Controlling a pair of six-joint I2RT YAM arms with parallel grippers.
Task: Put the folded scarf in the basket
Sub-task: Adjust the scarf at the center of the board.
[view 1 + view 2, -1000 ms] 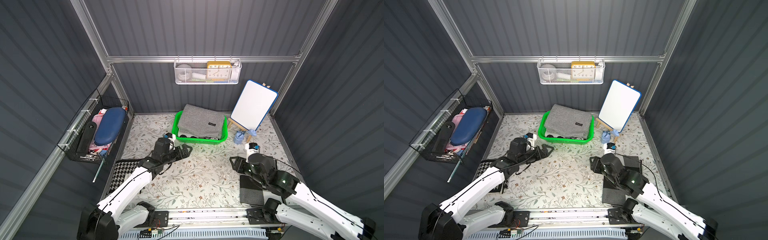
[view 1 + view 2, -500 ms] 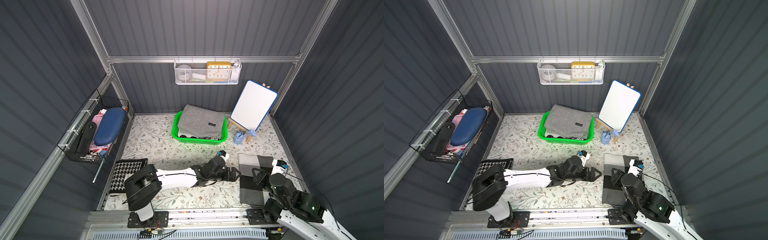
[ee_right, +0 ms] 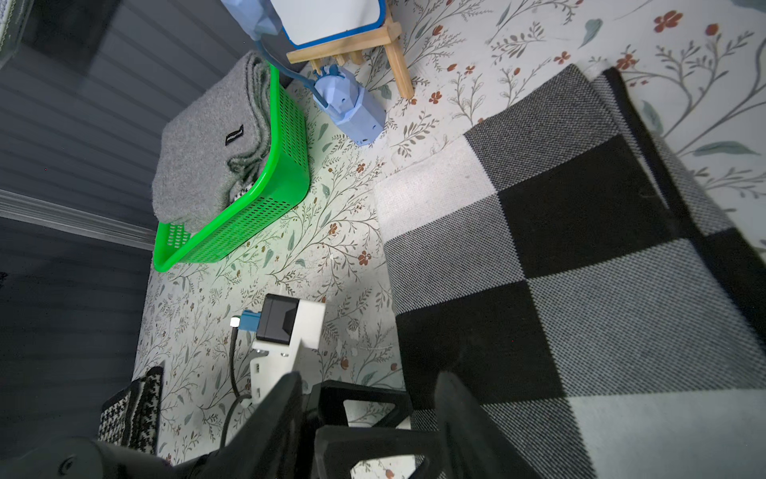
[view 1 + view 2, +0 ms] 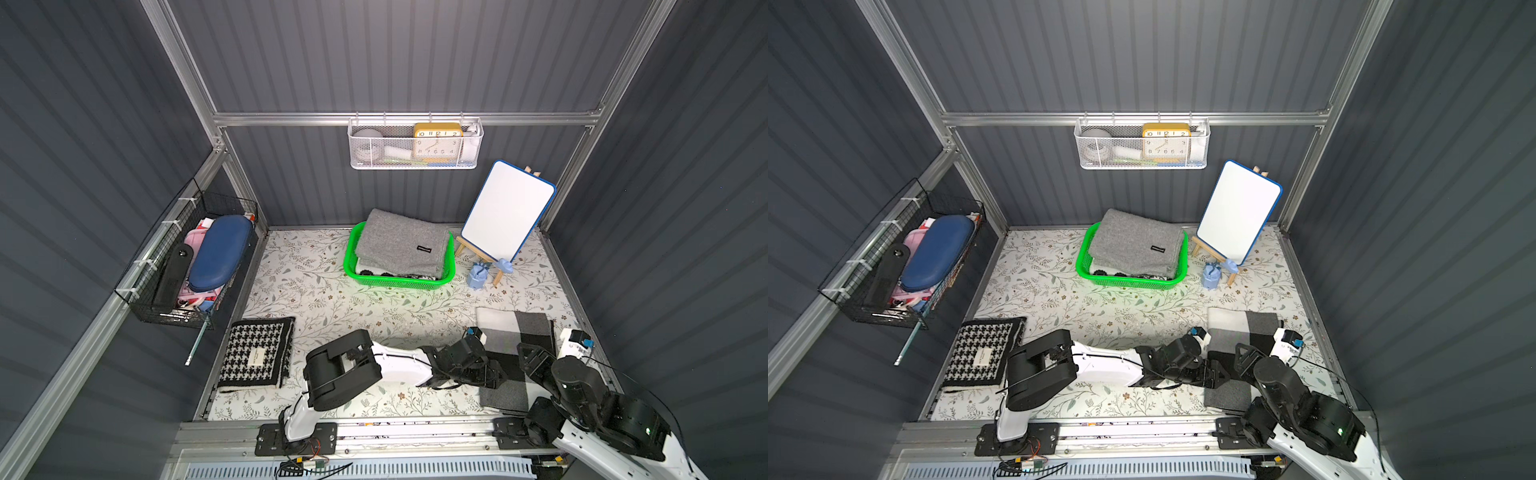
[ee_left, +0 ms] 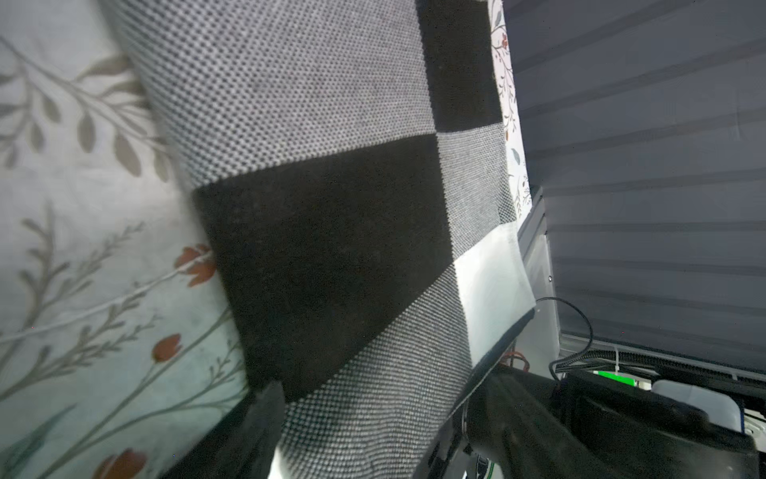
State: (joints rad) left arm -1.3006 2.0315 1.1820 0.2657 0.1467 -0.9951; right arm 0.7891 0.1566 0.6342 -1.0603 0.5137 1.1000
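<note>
scarf under low outstretched left arm

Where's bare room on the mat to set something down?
Bare: mat middle, between the green basket, houndstooth scarf and left arm; also the strip from that basket to the black wire basket. Crowded: near right, where the right arm meets the left over the checked scarf; back right, whiteboard and blue figure.

Folded black-grey-white checked scarf flat, well apart from filled green basket
</note>
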